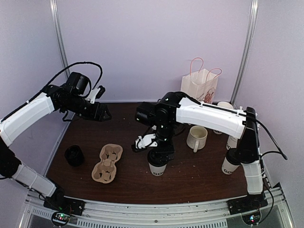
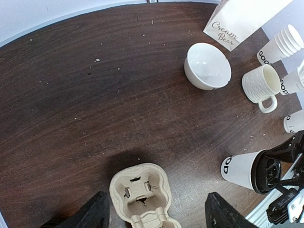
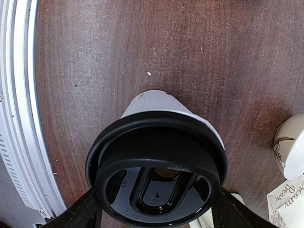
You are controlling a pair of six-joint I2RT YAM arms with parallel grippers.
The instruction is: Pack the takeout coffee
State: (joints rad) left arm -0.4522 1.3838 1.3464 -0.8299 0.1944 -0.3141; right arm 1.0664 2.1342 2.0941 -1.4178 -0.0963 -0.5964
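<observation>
One takeout coffee cup (image 1: 157,167), white with a black lid (image 3: 156,175), stands on the table near the front middle. My right gripper (image 1: 158,153) is right over it, a finger on each side of the lid. A second lidded cup (image 1: 230,163) stands at the right by the arm's base. My left gripper (image 1: 101,113) hangs open and high at the back left, its fingers (image 2: 95,214) wide apart above the pulp cup carrier (image 2: 140,192), which lies flat at the front left (image 1: 107,164).
A white mug (image 1: 196,137) stands right of the middle, and a white bowl (image 2: 207,65) lies beyond it. A paper bag (image 1: 200,85) stands at the back with stacked paper cups (image 2: 282,45) beside it. A black round object (image 1: 74,155) sits left of the carrier.
</observation>
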